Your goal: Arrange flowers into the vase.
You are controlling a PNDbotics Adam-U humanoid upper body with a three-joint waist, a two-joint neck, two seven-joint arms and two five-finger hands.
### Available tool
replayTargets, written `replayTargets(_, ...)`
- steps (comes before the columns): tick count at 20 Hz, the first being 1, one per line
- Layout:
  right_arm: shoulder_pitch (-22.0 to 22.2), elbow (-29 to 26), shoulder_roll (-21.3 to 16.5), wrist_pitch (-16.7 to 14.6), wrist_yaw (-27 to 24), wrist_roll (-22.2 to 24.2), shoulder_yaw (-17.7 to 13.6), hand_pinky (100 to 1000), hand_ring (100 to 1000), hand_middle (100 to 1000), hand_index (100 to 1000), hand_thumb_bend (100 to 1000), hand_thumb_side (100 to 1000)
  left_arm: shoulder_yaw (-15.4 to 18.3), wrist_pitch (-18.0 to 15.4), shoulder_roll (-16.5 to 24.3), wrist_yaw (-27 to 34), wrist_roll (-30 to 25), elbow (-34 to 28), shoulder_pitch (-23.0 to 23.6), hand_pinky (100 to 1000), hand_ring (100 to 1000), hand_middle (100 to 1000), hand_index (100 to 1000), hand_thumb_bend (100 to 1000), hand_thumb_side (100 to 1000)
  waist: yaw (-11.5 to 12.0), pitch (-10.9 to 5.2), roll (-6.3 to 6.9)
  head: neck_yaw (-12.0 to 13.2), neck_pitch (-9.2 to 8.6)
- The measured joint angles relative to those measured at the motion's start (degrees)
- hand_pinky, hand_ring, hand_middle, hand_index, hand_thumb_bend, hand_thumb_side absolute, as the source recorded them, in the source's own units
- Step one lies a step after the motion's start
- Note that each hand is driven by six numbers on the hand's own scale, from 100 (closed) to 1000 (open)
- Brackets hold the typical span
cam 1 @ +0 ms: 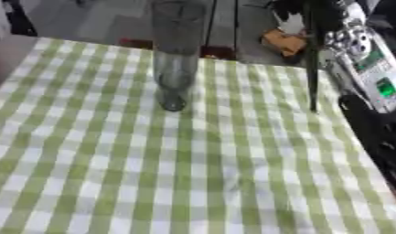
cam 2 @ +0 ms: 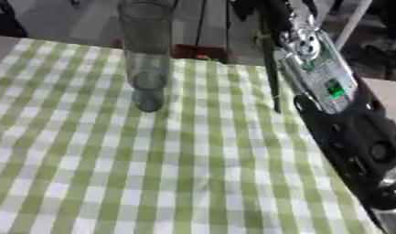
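A tall clear glass vase [cam 1: 173, 59] stands on the checked counter [cam 1: 193, 173]. The right robot hand [cam 1: 317, 18], grip hidden, should lift its dark stem [cam 1: 313, 77] above the rim first.

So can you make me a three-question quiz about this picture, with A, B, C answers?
1. Where does the vase stand?
A. near the far edge of the table
B. at the near edge
C. on the floor

2. What colours is the tablecloth?
A. red and white
B. green and white
C. plain blue

3. What is in the vase?
A. a bunch of flowers
B. nothing that can be seen
C. a spoon

Answers: 1 A, it stands upright towards the far edge. 2 B, the cloth is checked green and white. 3 B, the glass looks clear and bare, and the dark stem hangs to its right, outside it, by the right arm.
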Motion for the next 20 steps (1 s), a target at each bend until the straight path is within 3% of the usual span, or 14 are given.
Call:
replayTargets(4, -3.8, 0.7, 2.7, 0.1, -3.8, -2.9, -0.8, 100, 100, 100, 100, 165, 698, -0.1, 0.1, 0.0, 0.0, -0.1, 0.0, 0.0, 529, 839, 921, 939, 100, 837, 0.4, -0.14, 0.01, -0.3, -0.01)
replayTargets(10, -9.3, 3.3, 6.6, -2.4, -6.7, -6.5, -1.7, 100, 100, 100, 100, 114, 700, -0.4, 0.3, 0.0, 0.3, -0.4, 0.0, 0.1, 529, 840, 922, 939, 100, 838, 1.1, -0.4, 0.03, -0.5, -0.15)
replayTargets(20, -17.8, 10.1, 10.5, -10.7, -5.4, -10.6, -4.2, 100, 100, 100, 100, 100, 725, -0.9, 0.5, 0.0, 0.8, -0.7, 0.0, 0.1, 527, 839, 922, 938, 100, 838, 2.1, -0.45, -0.35, -0.9, -1.66)
